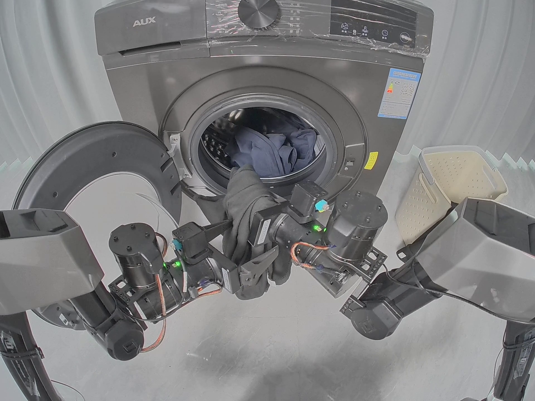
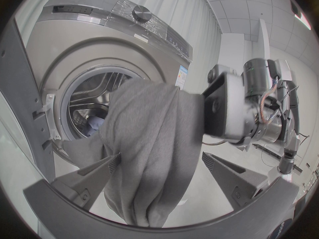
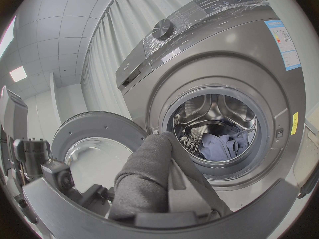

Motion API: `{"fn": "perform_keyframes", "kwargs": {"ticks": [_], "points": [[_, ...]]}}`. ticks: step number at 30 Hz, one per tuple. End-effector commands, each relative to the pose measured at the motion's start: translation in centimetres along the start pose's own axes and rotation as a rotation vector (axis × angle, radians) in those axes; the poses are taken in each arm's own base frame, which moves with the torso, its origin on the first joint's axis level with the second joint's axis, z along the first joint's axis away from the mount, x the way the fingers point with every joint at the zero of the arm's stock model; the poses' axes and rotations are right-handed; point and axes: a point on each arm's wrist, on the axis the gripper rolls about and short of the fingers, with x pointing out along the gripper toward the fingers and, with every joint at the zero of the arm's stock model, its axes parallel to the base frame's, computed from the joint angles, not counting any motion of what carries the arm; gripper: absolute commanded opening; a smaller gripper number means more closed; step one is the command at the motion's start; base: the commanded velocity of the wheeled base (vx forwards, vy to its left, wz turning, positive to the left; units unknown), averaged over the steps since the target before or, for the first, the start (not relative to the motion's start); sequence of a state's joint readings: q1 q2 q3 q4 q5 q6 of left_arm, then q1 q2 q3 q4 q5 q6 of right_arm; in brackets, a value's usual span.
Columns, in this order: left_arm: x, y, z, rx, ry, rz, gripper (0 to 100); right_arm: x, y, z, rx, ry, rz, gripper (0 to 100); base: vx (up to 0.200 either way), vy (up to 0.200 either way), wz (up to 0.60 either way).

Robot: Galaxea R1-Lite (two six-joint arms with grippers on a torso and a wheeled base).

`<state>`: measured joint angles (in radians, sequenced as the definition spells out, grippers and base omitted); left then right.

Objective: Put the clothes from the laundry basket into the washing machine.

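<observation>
The grey garment (image 1: 245, 196) hangs lengthwise from the lip of the washing machine's drum (image 1: 262, 140) down to the right gripper (image 1: 255, 219), which is clamped on it just below that opening, while the left gripper (image 1: 242, 246), spread wide, straddles its lower fold.

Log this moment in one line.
right hand: shut on garment | left hand: open around garment | garment: at washer mouth | door: open

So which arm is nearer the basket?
Right. The right arm sits just in front of the basket, covering its lower corner; the left arm is on the other side, by the open door.
</observation>
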<state>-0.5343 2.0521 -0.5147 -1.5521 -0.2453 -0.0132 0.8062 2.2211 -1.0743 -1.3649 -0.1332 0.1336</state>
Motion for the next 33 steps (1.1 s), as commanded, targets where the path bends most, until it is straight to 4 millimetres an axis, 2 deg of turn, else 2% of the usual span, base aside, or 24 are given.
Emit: {"fn": "perform_keyframes", "kwargs": {"ticks": [1, 4, 12, 17, 18, 23, 27, 33], "points": [[1.1, 0.3, -1.5, -0.008, 0.031, 0.004, 100, -0.2, 0.8, 0.5, 0.007, -0.011, 0.018, 0, 0.000, 0.000, 0.00], [1.7, 0.7, -2.2, -0.005, 0.038, 0.013, 100, -0.3, 1.3, 0.6, 0.016, -0.012, 0.029, 0, 0.000, 0.000, 0.00], [3.1, 3.4, -1.9, 0.005, -0.018, 0.077, 100, -0.7, 2.0, 0.5, 0.033, -0.001, 0.026, 0, 0.000, 0.000, 0.00], [3.8, 4.0, -1.9, 0.009, -0.037, 0.103, 100, -1.0, 2.2, 0.2, 0.038, 0.012, 0.027, 0, 0.000, 0.000, 0.00], [3.8, 4.0, -1.9, 0.009, -0.037, 0.103, 0, -1.0, 2.2, 0.2, 0.038, 0.012, 0.027, 0, 0.000, 0.000, 0.00], [3.8, 4.1, -1.6, 0.010, -0.050, 0.128, 0, -1.2, 1.9, -0.1, 0.044, 0.023, 0.008, 0, 0.000, 0.000, 0.00], [3.2, 5.1, -0.3, -0.009, -0.087, 0.176, 0, -1.7, 0.5, -0.1, 0.041, 0.048, -0.052, 0, 0.000, 0.000, 0.00], [2.6, 4.9, 1.0, -0.006, -0.114, 0.176, 0, -2.8, -1.5, -1.1, 0.024, 0.112, -0.106, 0, 0.000, 0.000, 0.00]]}}
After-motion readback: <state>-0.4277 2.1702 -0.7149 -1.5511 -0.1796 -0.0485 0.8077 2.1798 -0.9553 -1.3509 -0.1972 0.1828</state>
